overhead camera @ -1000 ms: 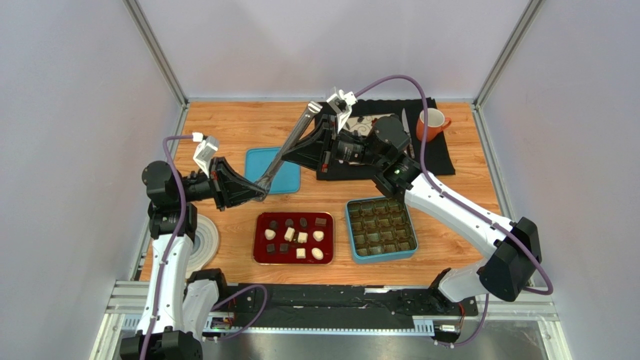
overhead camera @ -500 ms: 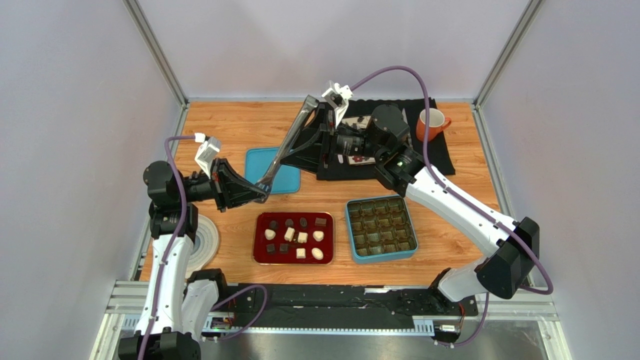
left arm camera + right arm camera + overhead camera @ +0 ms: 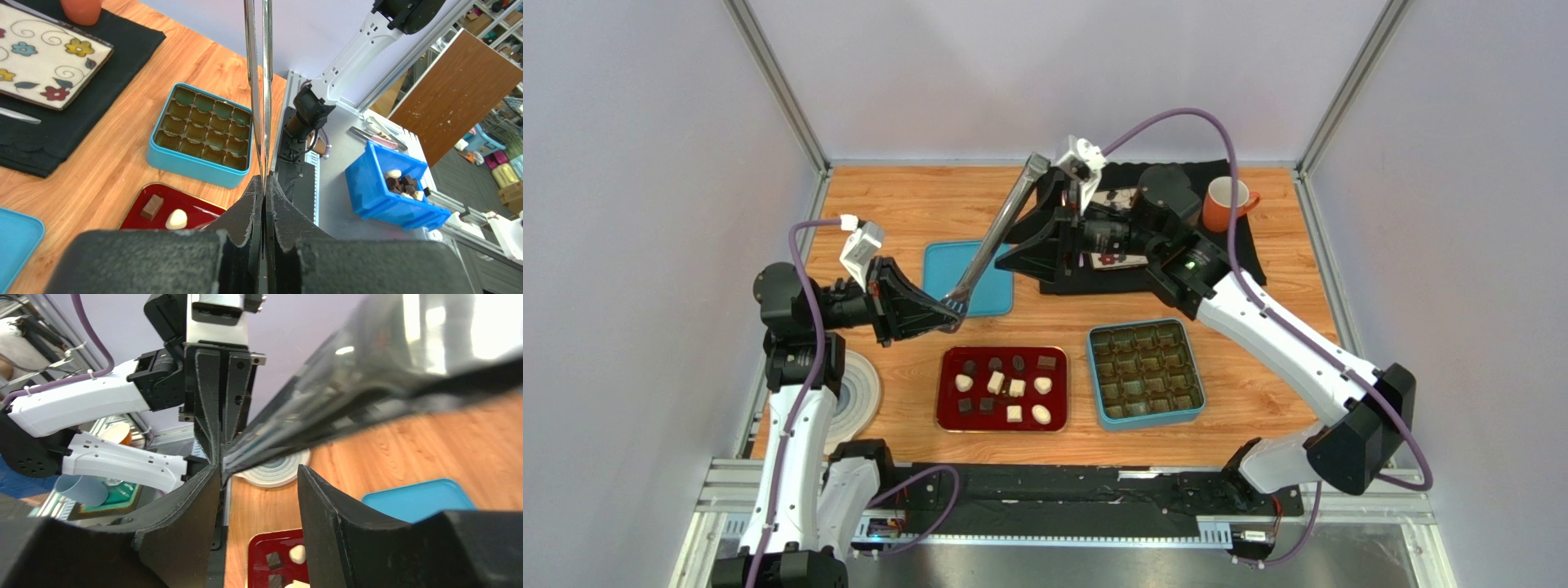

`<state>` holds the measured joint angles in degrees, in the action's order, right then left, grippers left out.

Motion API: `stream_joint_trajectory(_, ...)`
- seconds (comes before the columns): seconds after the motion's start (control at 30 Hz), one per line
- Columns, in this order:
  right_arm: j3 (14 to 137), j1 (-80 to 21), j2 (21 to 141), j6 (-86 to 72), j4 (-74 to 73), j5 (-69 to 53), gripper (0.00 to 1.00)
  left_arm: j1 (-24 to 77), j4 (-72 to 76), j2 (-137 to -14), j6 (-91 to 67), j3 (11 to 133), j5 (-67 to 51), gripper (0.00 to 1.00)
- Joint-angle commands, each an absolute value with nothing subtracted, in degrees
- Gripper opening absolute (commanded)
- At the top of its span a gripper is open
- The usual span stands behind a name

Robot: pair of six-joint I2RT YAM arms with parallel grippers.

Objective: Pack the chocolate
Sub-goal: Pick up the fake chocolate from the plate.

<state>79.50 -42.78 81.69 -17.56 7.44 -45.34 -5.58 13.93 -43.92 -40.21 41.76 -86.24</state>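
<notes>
Black left gripper (image 3: 946, 316) is clamped shut on one end of the metal tongs (image 3: 1001, 227). Its arm is bent, with the forearm level and pointing at the right arm. The tongs slant up and away from it, thin shiny blades pressed together in the left wrist view (image 3: 258, 92). The right arm is stretched long, wrist turned back toward the left one. The right gripper (image 3: 1005, 261) has its jaws apart at mid-tongs, and the blades cross the gap. Touching or not, can't tell.

Chocolate pieces (image 3: 1004, 386), dark brown and cream, cubes and rounded, lie on a glossy red tray (image 3: 946, 417) just below and right of the left gripper. A teal tin (image 3: 1093, 380) with square gold compartments sits just right of the tray, under the right forearm. A flat blue lid (image 3: 940, 263) lies under the tongs.

Beyond the right gripper, on the wood-grain table (image 3: 891, 208), are a black cloth (image 3: 1247, 263), a floral plate (image 3: 43, 61) and an orange mug (image 3: 1225, 202). Pale grey walls and aluminium posts stand around.
</notes>
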Motion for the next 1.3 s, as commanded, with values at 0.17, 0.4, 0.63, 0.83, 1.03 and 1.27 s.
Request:
stream_joint_trajectory(0.17, 92.72, -38.76, 77.69, 1.74, -19.49, -57.48, 0.53, -2.55, 14.68, -42.28, -40.78, 43.33, -101.25, 0.03)
stream_joint_trajectory(0.4, 90.97, -38.85, 79.28, 1.42, -19.61, -63.1, 0.54, -0.53, 13.54, -41.84, -40.52, 43.42, -101.25, 0.03)
stream_joint_trajectory(0.63, 91.76, -38.94, 80.68, 0.79, -19.34, -62.76, 0.54, -0.18, 13.45, -41.57, -40.61, 43.94, -101.25, 0.02)
stream_joint_trajectory(0.83, 91.84, -38.85, 81.12, 1.05, -18.46, -59.42, 0.54, -0.18, 13.18, -40.78, -40.61, 44.56, -101.34, 0.02)
stream_joint_trajectory(1.03, 92.9, -37.71, 82.0, 0.97, -19.16, -58.62, 0.54, -0.26, 13.27, -39.81, -40.78, 44.91, -101.25, 0.01)
stream_joint_trajectory(1.27, 94.21, -37.27, 83.06, -1.21, -18.29, -58.71, 0.55, -0.18, 12.75, -39.02, -40.34, 44.39, -101.25, 0.0)
